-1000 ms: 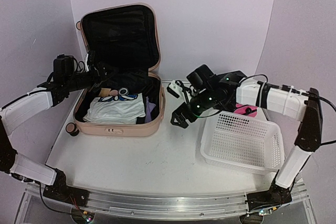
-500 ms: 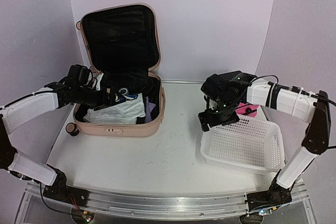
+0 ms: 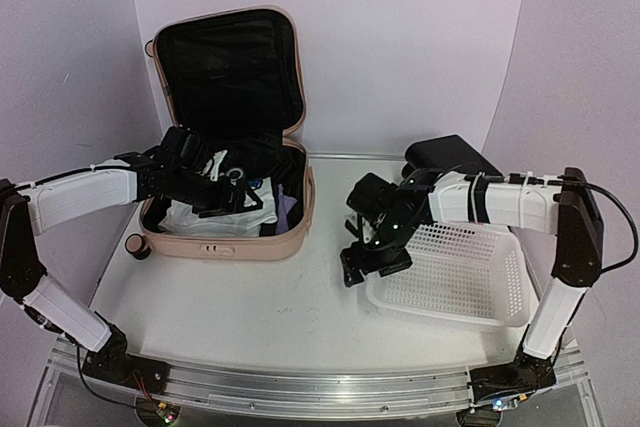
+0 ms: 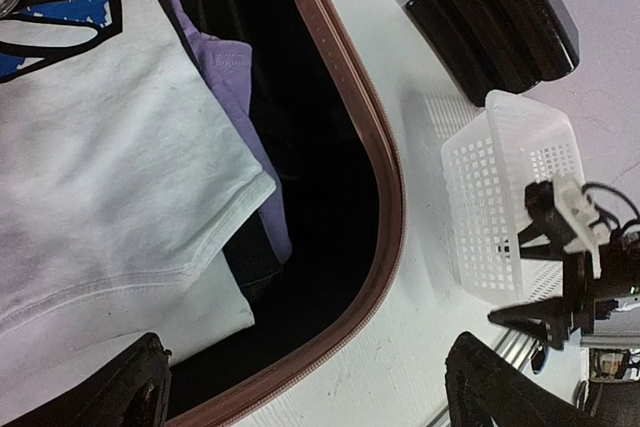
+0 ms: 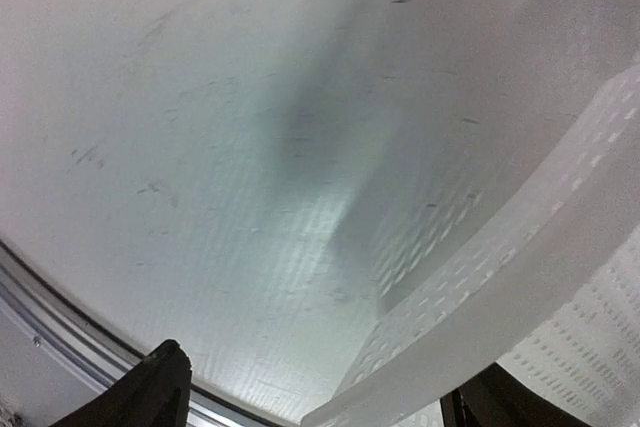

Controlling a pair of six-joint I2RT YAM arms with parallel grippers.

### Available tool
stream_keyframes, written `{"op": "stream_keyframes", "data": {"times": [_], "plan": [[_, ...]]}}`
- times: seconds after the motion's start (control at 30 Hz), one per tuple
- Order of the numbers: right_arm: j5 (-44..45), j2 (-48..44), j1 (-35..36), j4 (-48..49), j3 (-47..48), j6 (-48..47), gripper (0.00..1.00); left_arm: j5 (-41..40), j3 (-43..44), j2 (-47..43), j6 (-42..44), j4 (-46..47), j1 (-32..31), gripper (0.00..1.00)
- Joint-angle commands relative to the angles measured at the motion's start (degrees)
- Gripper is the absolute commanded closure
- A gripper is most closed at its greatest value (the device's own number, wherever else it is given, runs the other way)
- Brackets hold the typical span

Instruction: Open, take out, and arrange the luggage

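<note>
Pale table [image 3: 300, 297] underneath everything. Pink suitcase [image 3: 225, 244] at 10 o'clock, lid standing open, clothes inside. White basket [image 3: 450, 272] at 4 o'clock, black box [image 3: 455, 152] behind it at 2. Left gripper [image 3: 228, 199] over the folded white shirt [image 4: 90, 177] in the suitcase, jaws wide, holding nothing. Right gripper [image 3: 368, 267] at the basket's 9 o'clock rim, jaws wide, straddling it, not clamped. Purple cloth [image 4: 235, 97] at the shirt's 3 o'clock.
</note>
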Motion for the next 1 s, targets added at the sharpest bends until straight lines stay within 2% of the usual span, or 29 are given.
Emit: {"op": "stream_keyframes", "data": {"times": [0.0,0.07,0.1,0.2,0.33,0.5,0.63,0.73,0.97], "plan": [[-18.8,3.3,5.9,10.7,3.0,-9.1,0.14,-1.6,2.8,-0.7,1.8,0.0,-0.2,0.04],[-22.0,4.3,7.7,13.2,3.5,-10.8,0.13,-2.1,2.6,-0.4,1.9,-0.4,-0.3,0.04],[-20.9,4.7,8.2,13.7,3.9,-10.7,0.12,-2.8,2.7,-0.1,1.9,-0.8,-0.4,0.04],[-13.5,4.9,8.3,14.5,5.0,-8.1,0.09,-5.9,3.4,1.3,2.2,-1.9,-1.1,0.06],[-3.1,3.1,8.3,14.5,5.8,-4.4,0.06,-15.5,7.0,5.1,3.1,-5.5,-4.4,0.08],[4.3,-2.8,8.2,14.7,3.7,-4.4,0.02,-28.6,17.6,13.9,6.7,-12.1,-10.6,0.06],[9.1,-8.1,7.8,14.4,1.5,-6.5,0.02,-38.3,26.6,23.1,8.8,-20.3,-12.4,0.05],[11.4,-10.8,7.5,13.5,0.0,-7.5,0.02,-40.1,29.7,27.1,9.7,-23.0,-12.6,0.07],[13.1,-12.6,7.3,12.4,-1.7,-7.9,0.02,-40.9,29.7,29.7,11.3,-23.7,-12.4,0.19]]}}
